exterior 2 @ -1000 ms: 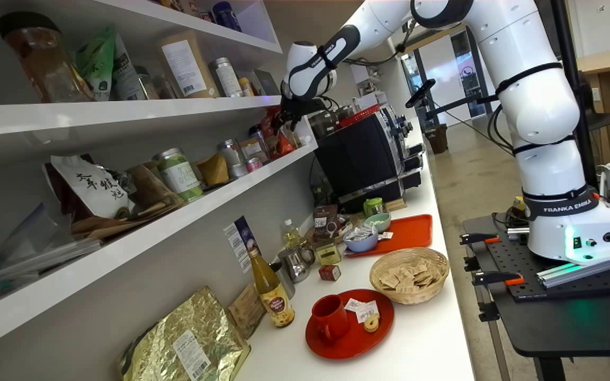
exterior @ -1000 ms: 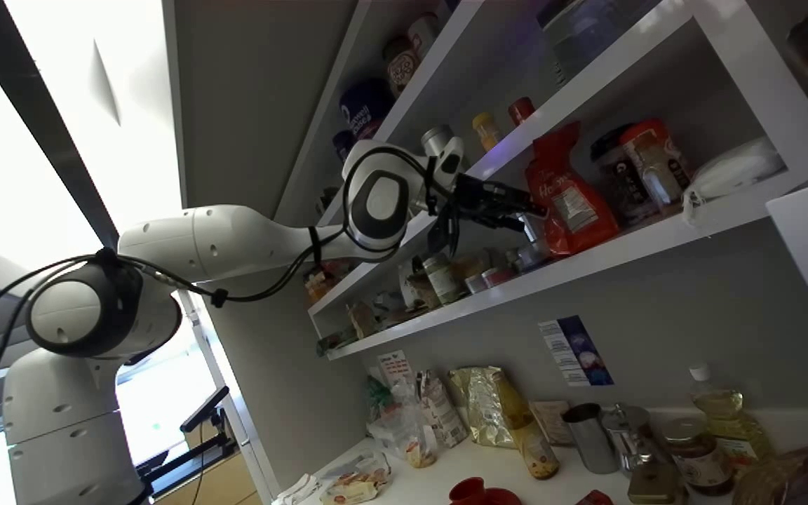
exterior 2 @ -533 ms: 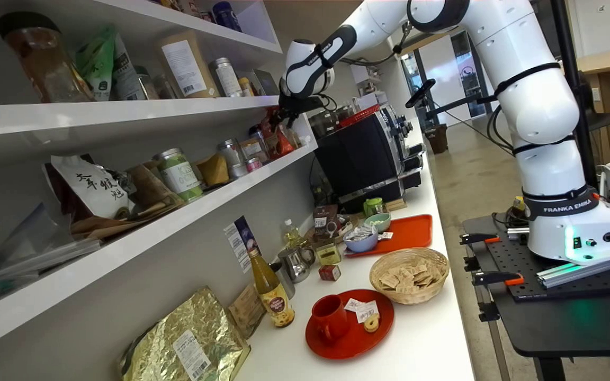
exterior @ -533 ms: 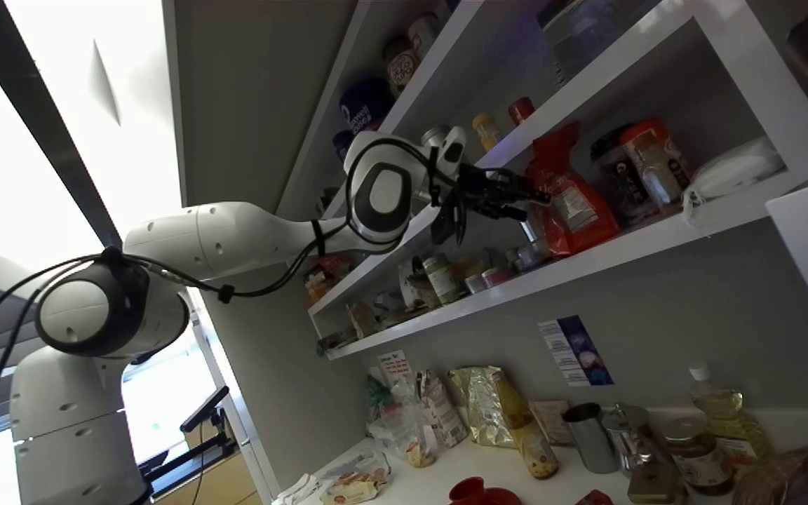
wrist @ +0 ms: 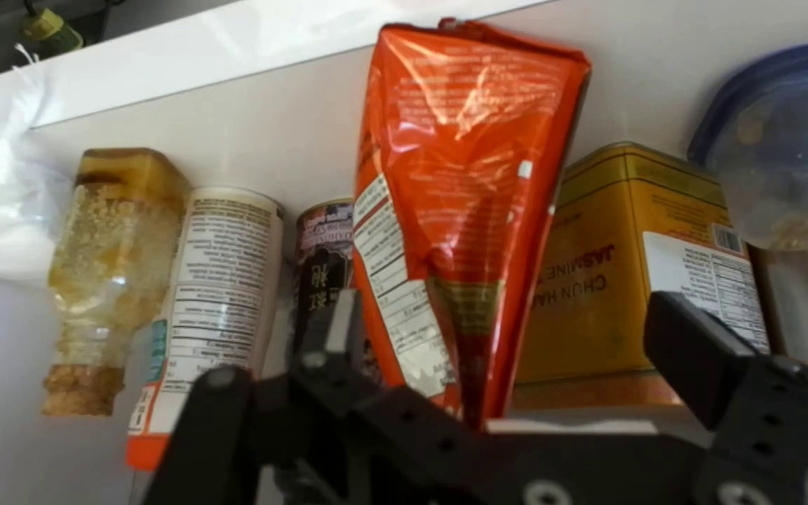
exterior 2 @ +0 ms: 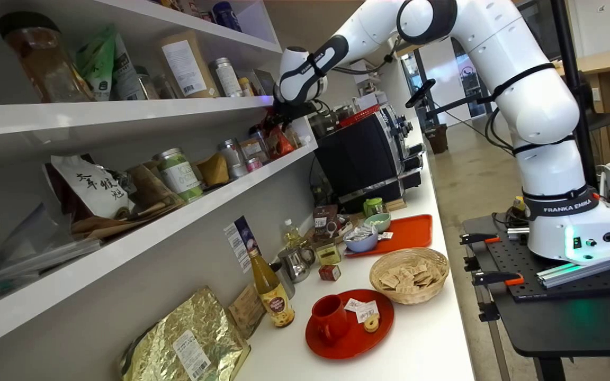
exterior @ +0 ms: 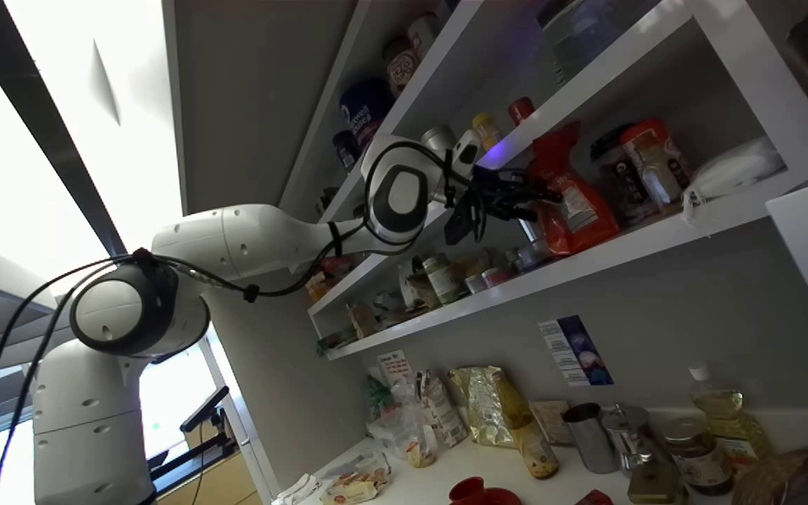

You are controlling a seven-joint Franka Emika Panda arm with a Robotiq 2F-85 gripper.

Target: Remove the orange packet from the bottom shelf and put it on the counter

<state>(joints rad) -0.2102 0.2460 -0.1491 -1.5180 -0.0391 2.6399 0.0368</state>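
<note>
1. Because the orange packet [wrist: 470, 154] is standing on the bottom shelf [exterior 2: 178, 221] and tapering towards its top, the gripper [wrist: 509, 322] is presumably pointing at that narrow end, which is offering an easier pinch than the broad foot.
2. Its fingers [wrist: 695, 358] are standing wide apart, with the packet showing between them; the wrist view is leaving unclear whether either is touching it.
3. Beside the packet, a yellow tin [wrist: 607, 301] is likely crowding one finger's path.
4. Appearing upside down, the tin is reading "JASMINE" and "CHUN HA"; the packet's fine print is proving too small to read.
5. Higher up, a blue tub [exterior: 365, 109] is showing part of "Maxwell House", and the robot's base [exterior 2: 585, 227] is bearing "FRANKA EMIKA".
6. Down below, the counter [exterior 2: 421, 333] is waiting as the packet's destination.
</note>
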